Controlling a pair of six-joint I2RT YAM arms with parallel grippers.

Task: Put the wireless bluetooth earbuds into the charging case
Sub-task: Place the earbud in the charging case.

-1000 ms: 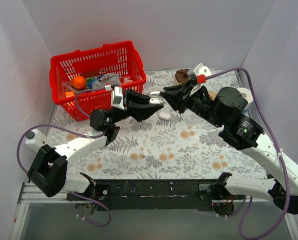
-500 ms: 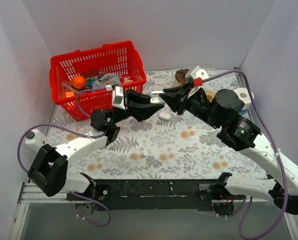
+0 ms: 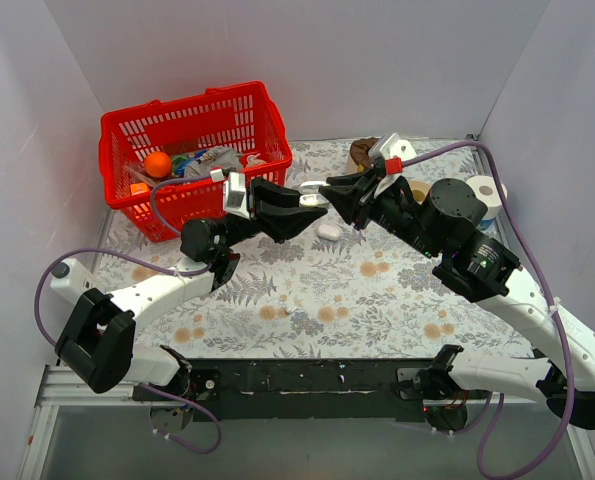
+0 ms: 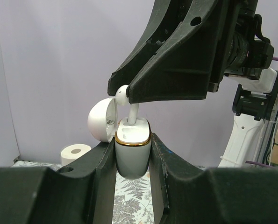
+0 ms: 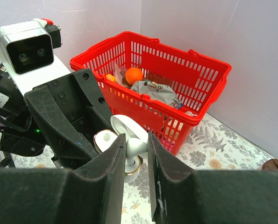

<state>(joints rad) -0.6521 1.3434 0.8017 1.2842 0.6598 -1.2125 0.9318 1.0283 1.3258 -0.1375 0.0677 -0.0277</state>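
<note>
The charging case (image 4: 132, 156) is white with a gold rim, and its lid (image 4: 101, 122) hangs open to the left. My left gripper (image 4: 132, 147) is shut on its body and holds it upright above the table. One white earbud (image 5: 136, 145) is pinched in my right gripper (image 5: 136, 150), which comes in level from the right. The earbud's stem (image 4: 133, 113) stands in the case's slot, its head just above the rim. In the top view both grippers meet mid-table (image 3: 317, 195). A small white oval thing (image 3: 329, 231) lies on the cloth below them; what it is I cannot tell.
A red basket (image 3: 192, 150) holding an orange ball and other items stands at the back left, close behind the case (image 5: 176, 107). A toilet roll (image 3: 489, 190) sits at the right edge and a brown object (image 3: 362, 152) at the back. Floral cloth covers the table (image 3: 307, 300).
My right arm has barely moved, earbud still in its grip. The left arm and the case have stayed still.
</note>
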